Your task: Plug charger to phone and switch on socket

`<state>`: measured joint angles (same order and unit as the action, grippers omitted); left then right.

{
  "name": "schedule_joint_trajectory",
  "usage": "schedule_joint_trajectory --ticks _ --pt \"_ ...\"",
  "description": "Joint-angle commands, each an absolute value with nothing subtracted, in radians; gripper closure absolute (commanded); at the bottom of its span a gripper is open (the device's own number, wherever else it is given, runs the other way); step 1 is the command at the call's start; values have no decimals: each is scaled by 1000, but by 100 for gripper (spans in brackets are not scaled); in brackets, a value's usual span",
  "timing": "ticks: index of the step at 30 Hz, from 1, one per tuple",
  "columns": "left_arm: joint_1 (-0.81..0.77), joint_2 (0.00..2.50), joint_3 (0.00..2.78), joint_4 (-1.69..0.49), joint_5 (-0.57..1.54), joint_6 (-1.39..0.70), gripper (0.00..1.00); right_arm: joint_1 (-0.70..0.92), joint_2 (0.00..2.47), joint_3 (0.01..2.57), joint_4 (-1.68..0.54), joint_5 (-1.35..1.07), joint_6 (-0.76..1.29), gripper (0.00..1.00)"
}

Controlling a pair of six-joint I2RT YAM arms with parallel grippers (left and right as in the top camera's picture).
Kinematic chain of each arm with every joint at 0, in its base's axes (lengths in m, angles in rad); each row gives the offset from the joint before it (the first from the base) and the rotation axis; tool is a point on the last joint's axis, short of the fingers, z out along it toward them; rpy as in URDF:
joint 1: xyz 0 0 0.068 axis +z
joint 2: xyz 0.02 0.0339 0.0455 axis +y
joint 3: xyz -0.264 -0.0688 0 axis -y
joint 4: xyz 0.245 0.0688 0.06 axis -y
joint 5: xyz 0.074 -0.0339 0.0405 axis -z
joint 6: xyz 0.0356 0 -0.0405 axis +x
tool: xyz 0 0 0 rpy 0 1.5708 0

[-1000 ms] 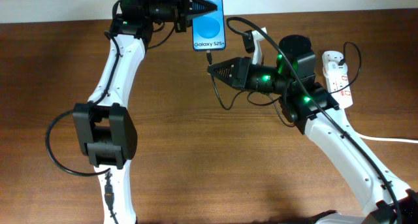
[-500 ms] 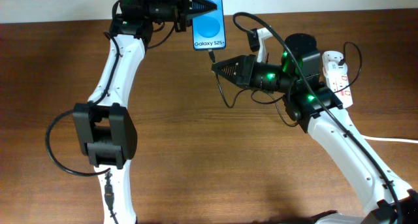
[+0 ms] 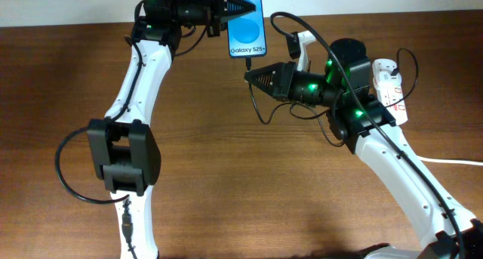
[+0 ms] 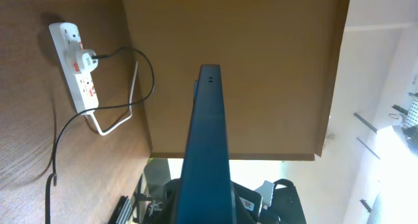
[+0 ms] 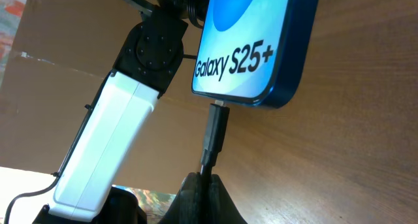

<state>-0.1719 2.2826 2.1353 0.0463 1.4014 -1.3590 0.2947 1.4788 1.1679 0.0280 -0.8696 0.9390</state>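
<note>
Black charger cable (image 5: 214,129), pinched in right gripper (image 5: 201,179), looks plugged into blue-screen phone (image 5: 255,41) clamped in left gripper (image 3: 223,10); white socket strip (image 4: 88,93) not yet switched.

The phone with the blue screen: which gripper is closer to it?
Left. The left gripper clamps the phone by its side; the right gripper sits off its Galaxy end, not touching, pinching the charger whose tip meets that end.
</note>
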Motion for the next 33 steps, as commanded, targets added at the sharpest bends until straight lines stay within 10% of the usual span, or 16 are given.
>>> schedule_joint_trajectory --ticks 1,20,24,33 --pt "-190 2280 2146 52 1490 -1368 100 273 1482 1164 43 -767 933 96" --pt "-191 2280 2146 52 1550 -1361 100 248 1482 1164 60 -796 933 95" --pt "-184 2280 2146 52 1549 -1361 100 248 1482 1164 60 -836 933 70" --pt "-130 2280 2146 51 1565 -1176 100 202 1482 1164 58 -962 914 64"
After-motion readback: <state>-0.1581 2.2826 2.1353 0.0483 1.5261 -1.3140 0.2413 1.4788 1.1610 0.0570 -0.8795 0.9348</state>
